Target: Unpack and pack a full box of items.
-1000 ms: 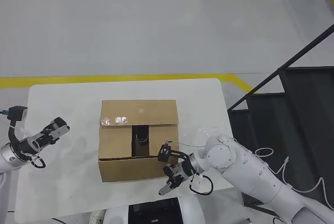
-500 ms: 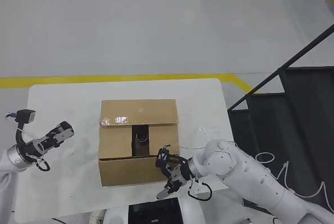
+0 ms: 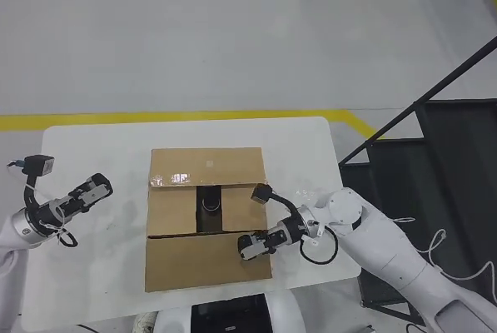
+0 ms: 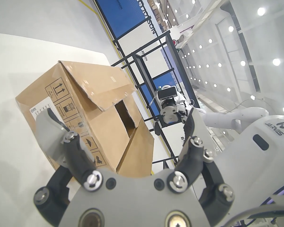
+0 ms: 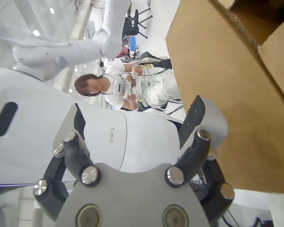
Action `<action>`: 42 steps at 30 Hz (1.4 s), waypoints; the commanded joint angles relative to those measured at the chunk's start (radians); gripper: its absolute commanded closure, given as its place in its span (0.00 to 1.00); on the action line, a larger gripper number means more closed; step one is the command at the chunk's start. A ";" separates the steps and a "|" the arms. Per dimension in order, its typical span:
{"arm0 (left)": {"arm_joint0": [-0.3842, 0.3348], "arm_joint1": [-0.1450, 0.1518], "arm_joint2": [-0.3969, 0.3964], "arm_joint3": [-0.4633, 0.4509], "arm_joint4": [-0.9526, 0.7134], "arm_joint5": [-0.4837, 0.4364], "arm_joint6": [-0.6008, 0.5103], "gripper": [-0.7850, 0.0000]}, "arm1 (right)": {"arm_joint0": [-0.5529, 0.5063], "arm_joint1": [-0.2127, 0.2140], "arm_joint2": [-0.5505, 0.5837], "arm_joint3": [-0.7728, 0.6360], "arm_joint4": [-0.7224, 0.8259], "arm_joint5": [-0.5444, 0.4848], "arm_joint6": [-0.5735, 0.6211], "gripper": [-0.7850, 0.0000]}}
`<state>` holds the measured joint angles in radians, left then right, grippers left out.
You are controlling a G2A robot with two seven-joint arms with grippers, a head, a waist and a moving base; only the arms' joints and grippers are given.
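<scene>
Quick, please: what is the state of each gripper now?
Left gripper: open, holding nothing.
Right gripper: open, holding nothing, beside the box.

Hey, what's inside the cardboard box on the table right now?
Through the gap between the flaps of the cardboard box, one dark, round-topped item stands. The flaps cover the rest, so any other contents cannot be seen.

Box (image 3: 206, 166) contents mostly hidden under flaps (image 3: 206, 262); dark item (image 3: 209, 204) in gap unidentifiable. Right wrist view cuts box off.
</scene>
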<state>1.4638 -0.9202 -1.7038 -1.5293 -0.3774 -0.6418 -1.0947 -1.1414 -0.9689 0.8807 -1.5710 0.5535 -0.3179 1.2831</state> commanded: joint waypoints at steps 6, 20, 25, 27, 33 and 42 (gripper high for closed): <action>0.023 0.006 -0.027 0.004 0.017 0.007 0.012 0.00 | 0.066 -0.034 -0.008 0.186 0.144 -0.019 -0.082 0.00; 0.005 0.012 -0.015 0.012 0.034 0.016 0.023 0.00 | 0.136 -0.062 0.044 0.401 0.162 -0.087 -0.203 0.00; 0.002 0.013 -0.006 0.008 0.035 0.021 0.026 0.00 | 0.154 -0.068 0.065 0.395 0.172 -0.113 -0.208 0.00; -0.001 0.014 -0.003 0.006 0.035 0.022 0.027 0.00 | 0.168 -0.073 0.063 0.394 0.172 -0.117 -0.209 0.00; -0.001 0.016 0.002 0.006 0.037 0.022 0.027 0.00 | 0.215 -0.099 0.045 0.404 0.195 -0.163 -0.205 0.00; 0.005 0.019 0.004 0.004 0.035 0.023 0.025 0.00 | 0.363 -0.159 -0.011 0.517 0.150 -0.282 -0.274 0.00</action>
<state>1.4677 -0.9014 -1.6993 -1.5238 -0.3415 -0.6204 -1.0707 -0.8042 -1.1182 0.8800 -1.0778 0.7155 -0.5833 1.0251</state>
